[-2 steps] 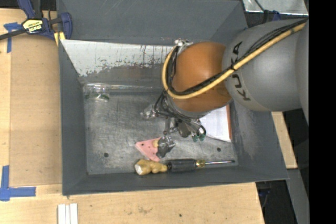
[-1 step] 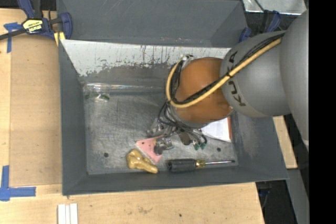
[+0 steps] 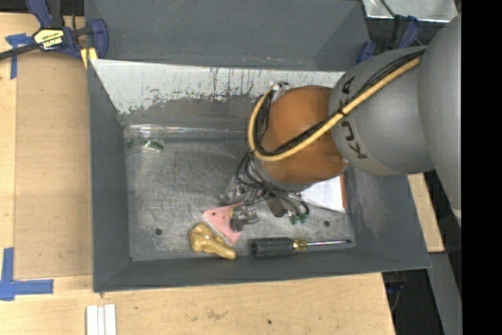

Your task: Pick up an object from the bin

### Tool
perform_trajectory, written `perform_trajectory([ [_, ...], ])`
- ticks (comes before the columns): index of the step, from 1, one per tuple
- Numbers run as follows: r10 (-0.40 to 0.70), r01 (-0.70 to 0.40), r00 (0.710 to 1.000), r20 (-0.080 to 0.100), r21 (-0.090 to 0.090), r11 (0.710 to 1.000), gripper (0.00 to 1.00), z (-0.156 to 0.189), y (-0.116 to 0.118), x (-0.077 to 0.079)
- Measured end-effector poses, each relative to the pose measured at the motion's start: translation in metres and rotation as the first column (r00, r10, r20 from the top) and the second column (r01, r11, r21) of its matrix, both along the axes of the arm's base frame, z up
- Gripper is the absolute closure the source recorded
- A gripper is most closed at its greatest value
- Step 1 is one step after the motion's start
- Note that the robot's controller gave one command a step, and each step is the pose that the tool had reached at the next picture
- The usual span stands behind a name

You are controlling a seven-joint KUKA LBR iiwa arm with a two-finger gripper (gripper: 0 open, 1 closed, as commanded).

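The grey metal bin has most of its loose things along the near edge of its floor, and the black-handled screwdriver lying there serves as the marker. Far to the left of the screwdriver and well behind it, near the back wall, sits a small greenish scrap. Just left of the screwdriver's handle lies a lumpy gold-coloured figure. Behind that figure, up and to the left of the handle, is a flat pink piece with a pointed corner. The gripper hangs directly behind the screwdriver's handle, its dark metal tip at the pink piece's right edge. Whether it touches the piece cannot be told, nor whether the claw is clenched or released. The screwdriver lies flat, its thin metal shaft pointing right. Behind the shaft is a white sheet of card, partly under the arm. Above it bulges the rounded orange cover, crossed by a yellow cable, then the grey arm.
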State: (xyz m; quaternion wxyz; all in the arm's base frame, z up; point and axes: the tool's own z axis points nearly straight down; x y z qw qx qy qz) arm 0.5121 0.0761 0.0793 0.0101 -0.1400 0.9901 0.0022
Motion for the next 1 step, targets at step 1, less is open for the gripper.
perform_trajectory([
  [1,-0.034,0.033,0.999,-0.011,-0.006,0.999,1.00,0.1592,0.0055,0.0225],
])
